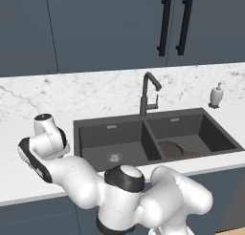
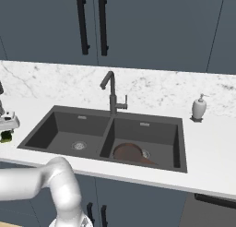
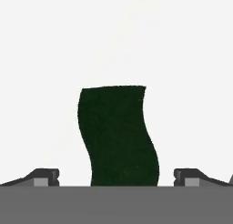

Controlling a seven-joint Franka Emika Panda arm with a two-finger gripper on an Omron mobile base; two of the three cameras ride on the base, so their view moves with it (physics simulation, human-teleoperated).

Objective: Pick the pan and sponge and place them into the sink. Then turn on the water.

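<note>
The sponge (image 3: 118, 136) shows its dark green wavy top in the hand view, lying on the white counter. My gripper (image 3: 116, 176) hangs open over it, one dark fingertip (image 3: 45, 176) on each side and neither touching. In the right base view the gripper (image 2: 4, 131) is at the far left edge, above the sponge (image 2: 5, 137) on the counter left of the sink (image 2: 138, 117). The pan (image 1: 170, 148) lies in the right basin, reddish-brown inside up; it is the same pan (image 2: 129, 152) in the right base view. No water runs from the faucet (image 1: 146, 93).
A white soap dispenser (image 1: 217, 94) stands on the counter right of the sink (image 1: 110, 122). The faucet (image 2: 112, 94) rises behind the centre divider. Dark cabinet doors with black handles (image 2: 92, 25) hang above the marble backsplash. My own arm blocks the lower part of the left base view.
</note>
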